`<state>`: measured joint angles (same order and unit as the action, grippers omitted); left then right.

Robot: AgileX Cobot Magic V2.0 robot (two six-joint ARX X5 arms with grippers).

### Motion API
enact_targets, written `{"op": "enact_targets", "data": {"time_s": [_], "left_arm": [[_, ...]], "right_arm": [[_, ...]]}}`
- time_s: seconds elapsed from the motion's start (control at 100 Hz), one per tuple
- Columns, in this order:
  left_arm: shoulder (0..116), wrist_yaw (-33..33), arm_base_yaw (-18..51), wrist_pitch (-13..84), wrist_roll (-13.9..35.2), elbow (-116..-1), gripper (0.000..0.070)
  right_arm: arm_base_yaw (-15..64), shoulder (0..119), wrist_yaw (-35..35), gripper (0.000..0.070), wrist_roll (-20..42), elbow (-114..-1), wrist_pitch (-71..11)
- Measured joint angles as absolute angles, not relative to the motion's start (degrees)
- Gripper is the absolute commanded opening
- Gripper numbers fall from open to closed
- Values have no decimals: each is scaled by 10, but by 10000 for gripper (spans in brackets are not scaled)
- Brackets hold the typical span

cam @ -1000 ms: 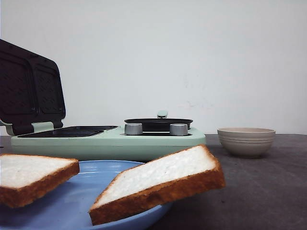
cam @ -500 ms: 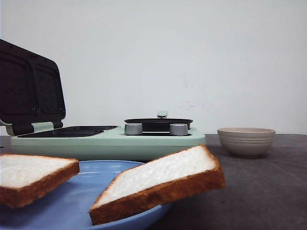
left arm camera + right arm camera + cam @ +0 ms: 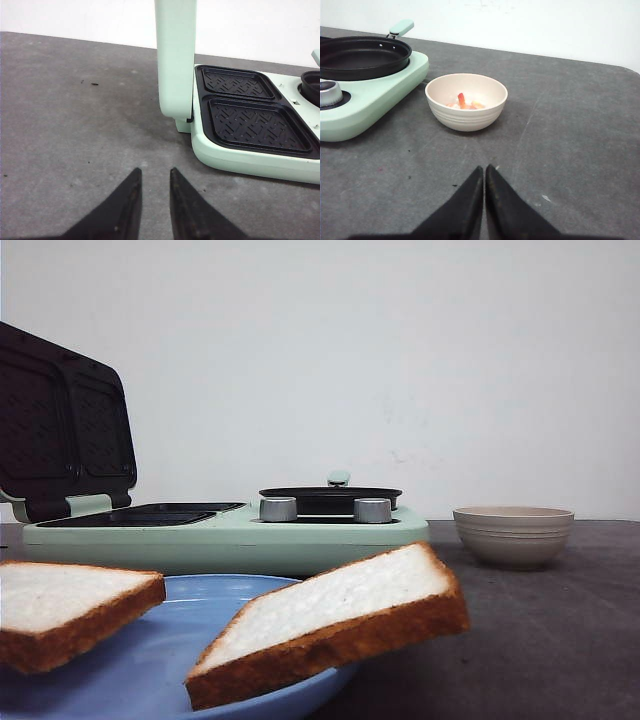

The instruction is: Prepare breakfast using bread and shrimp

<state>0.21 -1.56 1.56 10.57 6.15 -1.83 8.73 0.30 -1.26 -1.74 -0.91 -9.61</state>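
Observation:
Two bread slices lie tilted on a blue plate [image 3: 150, 660] at the near edge of the front view, one [image 3: 335, 625] at the middle, the other [image 3: 60, 610] at the left. Small orange-pink shrimp [image 3: 465, 103] sit inside the beige ribbed bowl [image 3: 466, 101] [image 3: 513, 534], right of the mint green sandwich maker [image 3: 225, 535]. My left gripper [image 3: 155, 172] hovers over bare table beside the maker's raised lid [image 3: 175, 60], slightly open and holding nothing. My right gripper [image 3: 484, 168] is shut and empty, short of the bowl. Neither gripper shows in the front view.
The maker's black grill plates [image 3: 250, 112] lie uncovered. A black frying pan [image 3: 362, 56] with a mint handle rests on its right half, behind two silver knobs [image 3: 278, 509]. Grey tabletop [image 3: 580, 125] stretches around the bowl. A white wall stands behind.

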Motion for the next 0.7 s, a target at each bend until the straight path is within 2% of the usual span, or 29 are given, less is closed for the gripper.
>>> {"op": "enact_targets", "data": {"time_s": [0.17,0.36,0.7], "left_arm": [[2,-16,16,106,62,-18,40],[2,-16,16,106,62,-18,40],[2,-16,16,105,68,-18,39]], "right_arm": [[87,3,-10,0,-18,-9,-96],[87,3,46,0,-22,-9,-95],[87,3,45,0,-20,-9,-95]]}}
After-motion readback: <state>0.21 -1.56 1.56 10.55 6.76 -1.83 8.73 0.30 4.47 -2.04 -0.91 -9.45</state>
